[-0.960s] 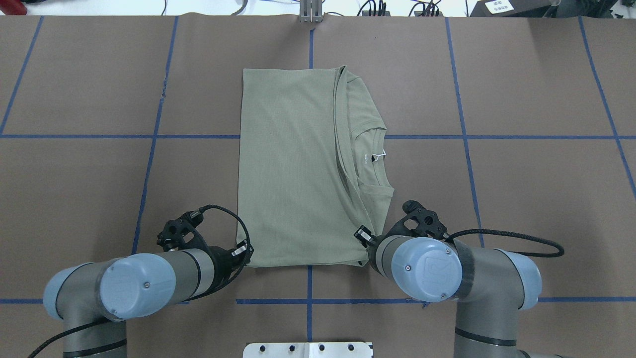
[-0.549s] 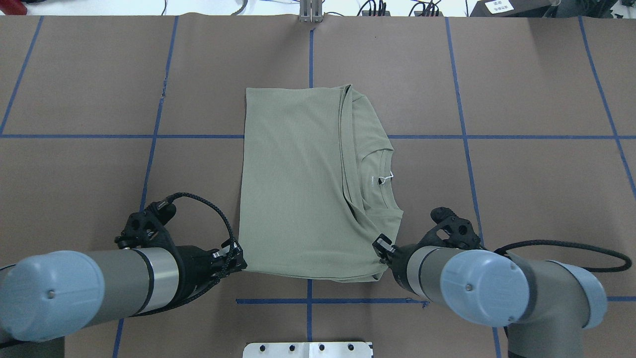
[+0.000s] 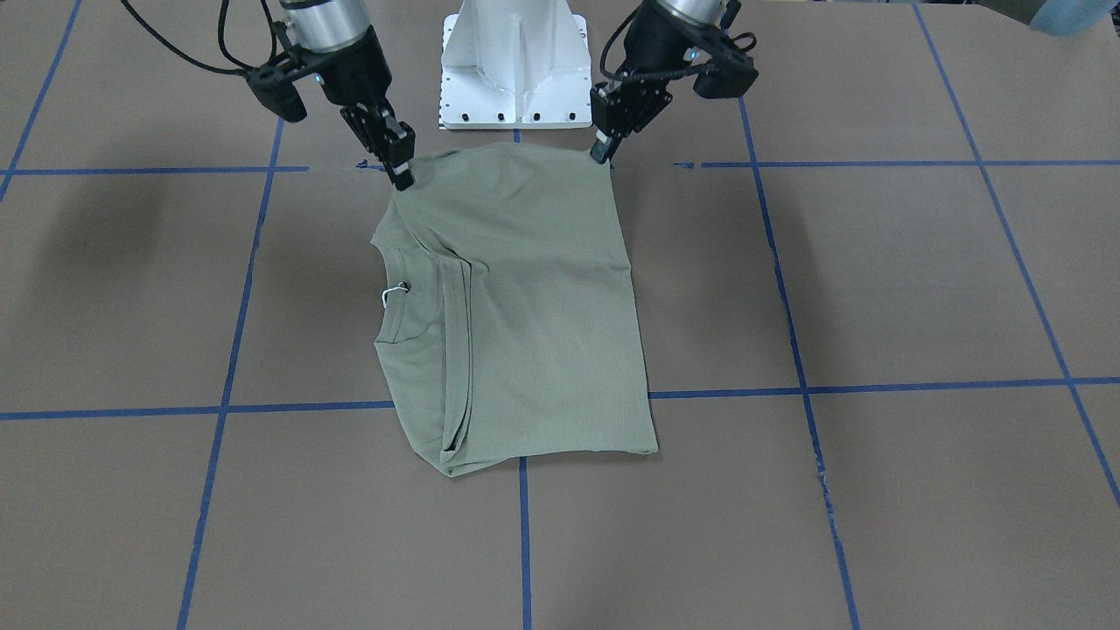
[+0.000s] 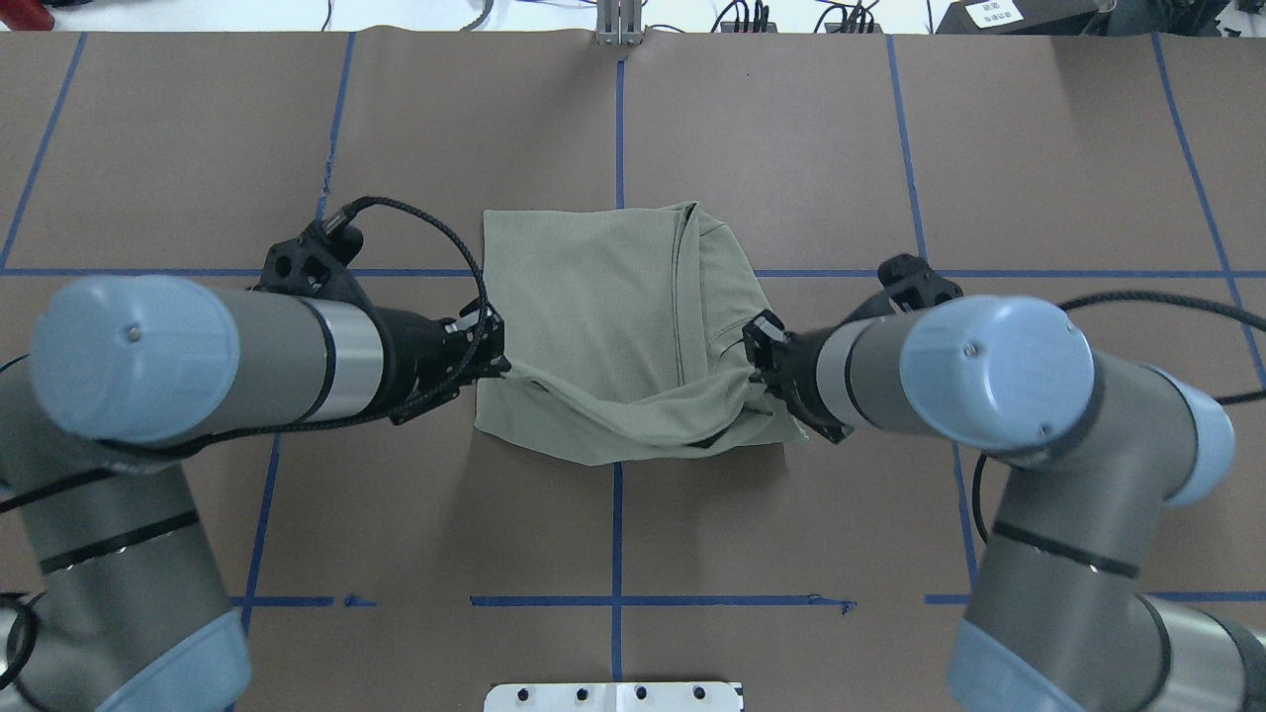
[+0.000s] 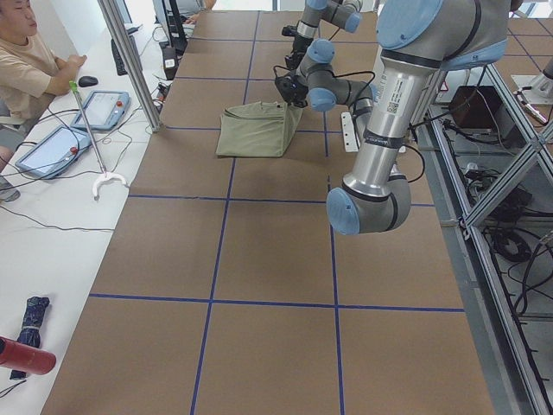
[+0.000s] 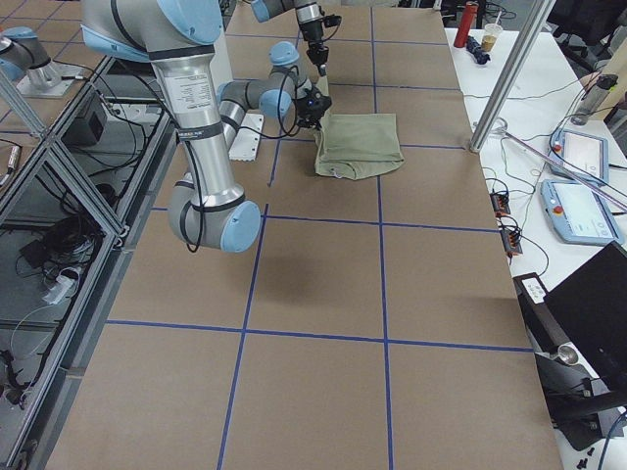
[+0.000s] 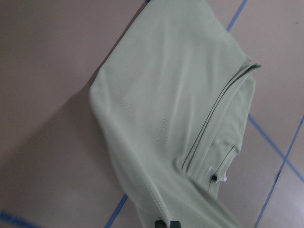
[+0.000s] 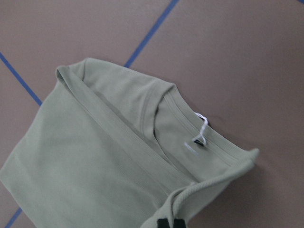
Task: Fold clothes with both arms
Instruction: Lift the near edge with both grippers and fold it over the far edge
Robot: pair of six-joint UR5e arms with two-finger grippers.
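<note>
Left arm (image 4: pixel 297 341) and right arm (image 4: pixel 890 361) are carrying the near hem higher and farther forward than before; shirt (image 4: pixel 603 297) is sagging at the centre of the table (image 4: pixel 198 148), judged light and limp; left gripper (image 4: pixel 492 358) and right gripper (image 4: pixel 760 358) are pinching its near corners, fingers clamped on cloth.

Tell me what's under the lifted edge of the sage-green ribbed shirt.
The left gripper and right gripper hold the robot-side edge of the sage-green ribbed shirt raised; its far part lies on the brown paper-covered table. The hanging cloth hides the space beneath in every view.
</note>
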